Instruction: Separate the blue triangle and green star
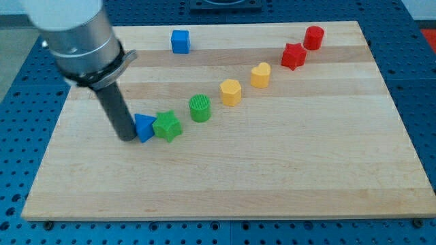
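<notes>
My tip (128, 138) touches the small blue triangle block (144, 127) on its view-left side; the green star block (167, 126) abuts the triangle's view-right side on the wooden tabletop (272, 170). The arm carries no gripper.

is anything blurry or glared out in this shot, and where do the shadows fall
Camera view: evenly lit, only faint sheen on the wooden board; blocks sharp, with small soft shadows close beneath them. The arm's grey housing at the view's top left looks slightly soft. My tip sits just left of the blue triangle, beside the green star.
</notes>
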`<move>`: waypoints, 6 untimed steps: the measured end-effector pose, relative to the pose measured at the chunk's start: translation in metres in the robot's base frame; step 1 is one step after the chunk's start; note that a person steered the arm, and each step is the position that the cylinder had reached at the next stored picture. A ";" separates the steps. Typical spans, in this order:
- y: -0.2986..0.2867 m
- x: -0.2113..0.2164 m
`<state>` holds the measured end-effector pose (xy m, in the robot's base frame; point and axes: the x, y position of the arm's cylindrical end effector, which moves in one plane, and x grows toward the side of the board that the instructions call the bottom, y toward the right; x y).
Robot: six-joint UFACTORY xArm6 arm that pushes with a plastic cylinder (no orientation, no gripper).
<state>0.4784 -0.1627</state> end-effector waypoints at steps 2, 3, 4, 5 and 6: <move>-0.001 0.023; 0.039 0.021; 0.033 -0.009; -0.010 -0.033; -0.021 -0.029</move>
